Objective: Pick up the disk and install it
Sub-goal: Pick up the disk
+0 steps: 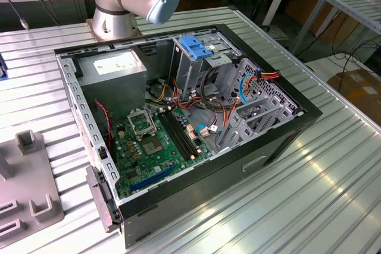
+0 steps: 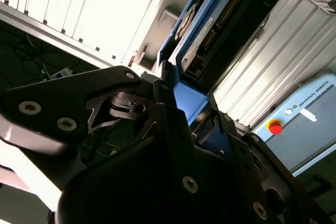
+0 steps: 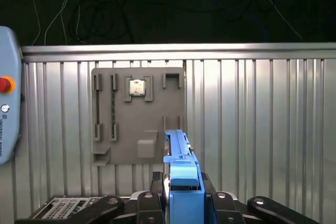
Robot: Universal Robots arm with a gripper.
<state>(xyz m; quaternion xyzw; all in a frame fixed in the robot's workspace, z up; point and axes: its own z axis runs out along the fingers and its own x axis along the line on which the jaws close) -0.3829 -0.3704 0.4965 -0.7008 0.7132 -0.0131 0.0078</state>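
The pincer (image 3: pixel 182 184) clamps the disk (image 3: pixel 180 153) edge-on by its blue rails, clear of the ribbed bench (image 3: pixel 262 129) and the grey fixture board (image 3: pixel 139 114) beyond. In the exterior view, the open computer case (image 1: pixel 256 165) lies on the bench. Its drive cage (image 1: pixel 253 117) sits at three o'clock of the motherboard (image 1: pixel 155 141), with a blue bracket (image 1: pixel 195 46) at twelve. Red and blue cables (image 1: pixel 223 102) appear to crowd the cage.
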